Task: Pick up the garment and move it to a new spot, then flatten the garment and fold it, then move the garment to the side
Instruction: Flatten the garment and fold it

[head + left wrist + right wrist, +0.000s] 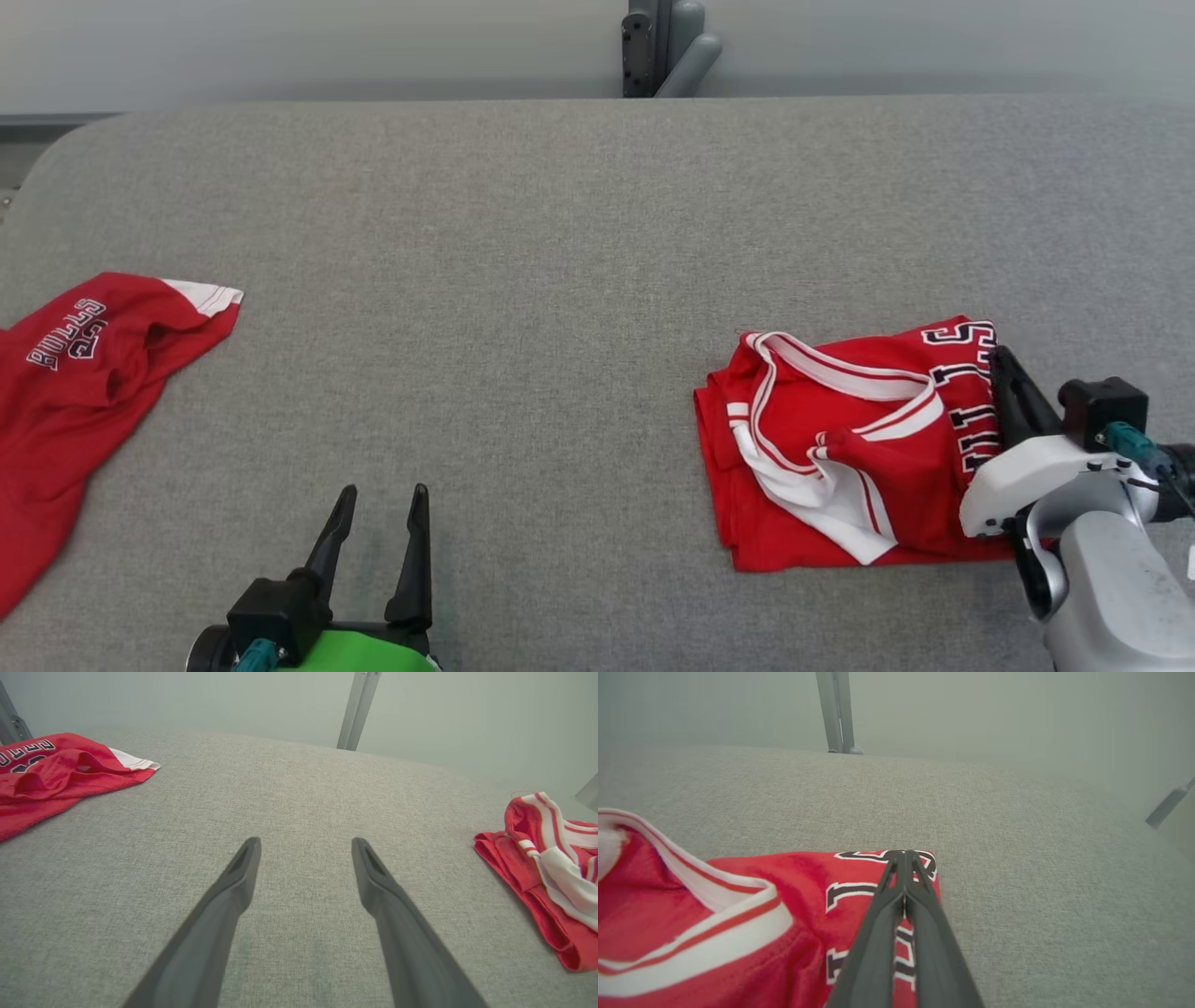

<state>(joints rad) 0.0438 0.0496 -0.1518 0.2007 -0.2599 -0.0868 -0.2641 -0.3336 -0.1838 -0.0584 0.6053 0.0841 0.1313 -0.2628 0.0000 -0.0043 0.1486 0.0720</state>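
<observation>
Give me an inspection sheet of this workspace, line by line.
Surface: grey fabric-covered table, flat.
Job's things: folded red jersey on the robot's right side, white trim up.
Clutter: second red jersey, crumpled, at the left edge.
Pincers: left pincer open over bare table; right pincer shut, fingers lying on the folded jersey's lettering.
Cables: teal plug at the right wrist.
Surroundings: pale wall, grey post behind the table.

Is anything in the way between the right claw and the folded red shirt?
Nothing visible: the right gripper, shut, lies right over the lettered edge of the shirt.
</observation>
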